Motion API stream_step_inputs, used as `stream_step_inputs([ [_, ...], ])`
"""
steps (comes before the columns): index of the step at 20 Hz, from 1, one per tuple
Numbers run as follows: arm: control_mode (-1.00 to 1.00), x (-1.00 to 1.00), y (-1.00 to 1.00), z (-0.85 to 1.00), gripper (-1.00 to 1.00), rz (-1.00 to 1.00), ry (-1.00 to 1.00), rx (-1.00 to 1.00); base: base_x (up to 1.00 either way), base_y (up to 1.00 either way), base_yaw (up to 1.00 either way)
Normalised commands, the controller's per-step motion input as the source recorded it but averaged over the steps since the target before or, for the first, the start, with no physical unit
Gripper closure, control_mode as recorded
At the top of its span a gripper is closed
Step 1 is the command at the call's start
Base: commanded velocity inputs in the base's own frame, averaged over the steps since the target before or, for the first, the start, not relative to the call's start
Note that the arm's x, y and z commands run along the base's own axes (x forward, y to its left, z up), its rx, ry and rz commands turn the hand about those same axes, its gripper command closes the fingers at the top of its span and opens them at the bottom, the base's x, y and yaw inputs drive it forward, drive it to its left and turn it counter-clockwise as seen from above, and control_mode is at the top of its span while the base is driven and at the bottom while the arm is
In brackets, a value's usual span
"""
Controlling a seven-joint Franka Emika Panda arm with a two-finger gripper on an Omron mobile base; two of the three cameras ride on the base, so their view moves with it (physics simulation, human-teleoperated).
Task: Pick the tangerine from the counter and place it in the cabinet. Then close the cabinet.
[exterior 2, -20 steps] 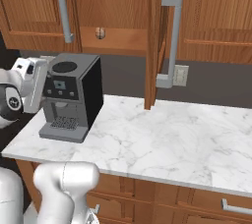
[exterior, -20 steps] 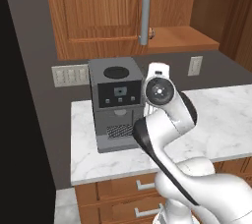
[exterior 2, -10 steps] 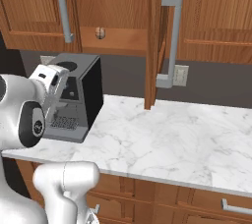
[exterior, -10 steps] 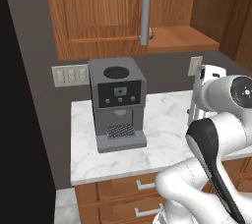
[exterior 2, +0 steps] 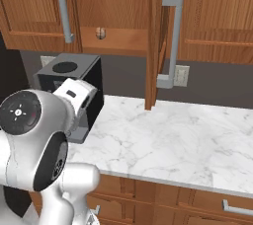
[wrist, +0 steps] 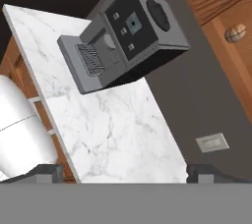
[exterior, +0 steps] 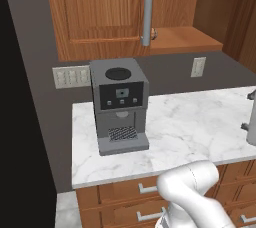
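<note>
The tangerine point(exterior: 154, 33) point(exterior 2: 100, 33) point(wrist: 235, 32), tiny and orange-brown, lies at the front edge of the cabinet's shelf point(exterior: 186, 39), beside a grey bar handle. One cabinet point(exterior 2: 121, 7) door point(exterior 2: 156, 41) stands swung out, edge-on over the counter point(exterior: 190, 122) point(exterior 2: 173, 140) point(wrist: 113, 129). My gripper point(wrist: 128, 171) is open and holds nothing; it hangs high in front of the counter, well away from the tangerine. Its fingertips point(wrist: 49, 171) stand far apart. The white arm point(exterior 2: 34, 140) fills the near left of the right base view.
A grey coffee machine point(exterior: 120, 104) point(exterior 2: 84, 91) point(wrist: 125, 36) stands at the counter's left end. Wall outlets point(exterior: 198, 66) point(exterior 2: 181, 75) sit on the dark backsplash. Wooden drawers point(exterior: 125, 197) run under the counter. The open door's long handle point(exterior 2: 170, 41) juts out above the counter.
The arm has swung from in front of the coffee machine off to the right, closer to the base. The tangerine and the cabinet door have stayed put.
</note>
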Motion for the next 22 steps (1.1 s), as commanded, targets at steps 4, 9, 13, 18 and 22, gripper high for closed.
stream_step_inputs([
  [4,-1.00,-0.41,-0.87,-0.16,-1.00,0.00,-0.03,0.06,0.00,0.00,0.00],
  [9,-1.00,-0.11,-0.85,-0.15,-1.00,0.00,-0.01,0.05,0.00,0.00,0.00],
  [13,-1.00,0.00,-0.81,-0.09,-1.00,0.00,-0.02,0.05,0.00,0.00,0.00],
  [18,-1.00,0.06,-0.82,-0.08,-1.00,0.00,-0.06,0.06,0.00,0.00,0.00],
  [22,-1.00,0.29,-0.73,-0.02,-1.00,0.05,-0.08,0.09,0.00,0.00,0.00],
])
